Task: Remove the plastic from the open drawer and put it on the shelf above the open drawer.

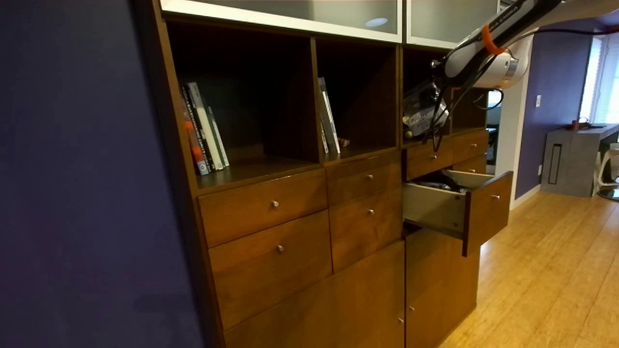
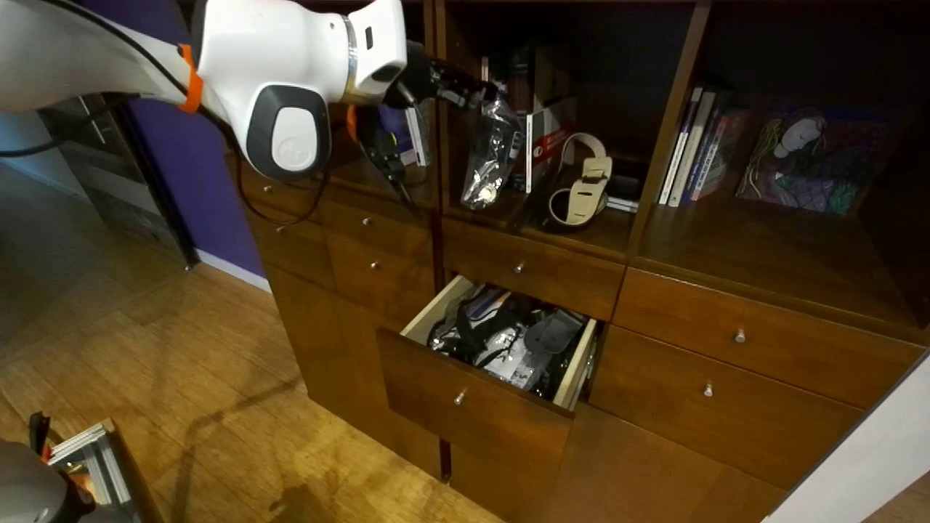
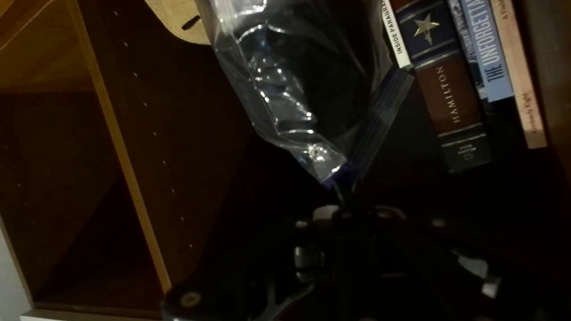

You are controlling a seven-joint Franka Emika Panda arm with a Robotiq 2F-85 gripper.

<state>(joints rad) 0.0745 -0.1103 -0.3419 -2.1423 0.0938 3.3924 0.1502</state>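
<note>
The plastic is a clear bag (image 2: pixel 495 149) with a blue-purple zip edge. My gripper (image 2: pixel 481 93) is shut on its top edge, and the bag hangs below the fingers in the mouth of the shelf (image 2: pixel 617 80). In the wrist view the bag (image 3: pixel 285 89) runs up from the dark fingertips (image 3: pixel 350 209). It also shows in an exterior view (image 1: pixel 425 116), with writing on it. I cannot tell whether its bottom touches the shelf floor. The open drawer (image 2: pixel 465 396) stands pulled out below, with dark items and clear wrappings inside; it also shows in an exterior view (image 1: pixel 489 212).
The shelf holds books (image 3: pixel 446 89) and a tan strap-like object (image 2: pixel 587 185) near the bag. A divider (image 2: pixel 665 131) separates it from a cubby with books and a picture (image 2: pixel 792 163). A closed drawer (image 2: pixel 534 258) lies between shelf and open drawer. A cable loops below the arm.
</note>
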